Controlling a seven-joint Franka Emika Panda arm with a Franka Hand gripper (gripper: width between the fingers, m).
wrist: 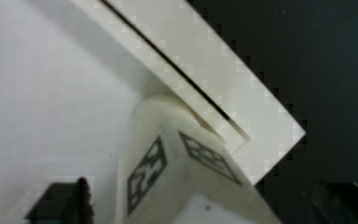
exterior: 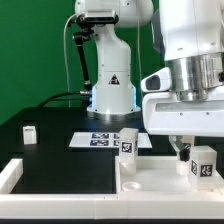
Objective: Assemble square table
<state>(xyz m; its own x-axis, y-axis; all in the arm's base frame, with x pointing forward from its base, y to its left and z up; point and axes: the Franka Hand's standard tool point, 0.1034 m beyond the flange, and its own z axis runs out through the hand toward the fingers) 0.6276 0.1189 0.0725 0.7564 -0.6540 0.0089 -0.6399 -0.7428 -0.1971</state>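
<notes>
The square tabletop slab (exterior: 150,185) lies flat at the front right, inside the corner of the white rail frame. One white tagged leg (exterior: 202,163) stands on the slab near the exterior view's right edge. My gripper (exterior: 195,152) hangs over it, one dark finger beside it. In the wrist view the leg (wrist: 167,165) sits between my fingers (wrist: 60,200) on the slab (wrist: 51,90), and a gap shows on one side. The gripper (wrist: 197,205) looks open around the leg. A second leg (exterior: 128,140) stands at the slab's far edge. A third (exterior: 30,133) stands far left.
The white rail frame (exterior: 12,172) edges the black table at the front and left; in the wrist view it (wrist: 202,60) runs beside the slab. The marker board (exterior: 100,140) lies mid-table. The robot base (exterior: 112,85) stands behind it.
</notes>
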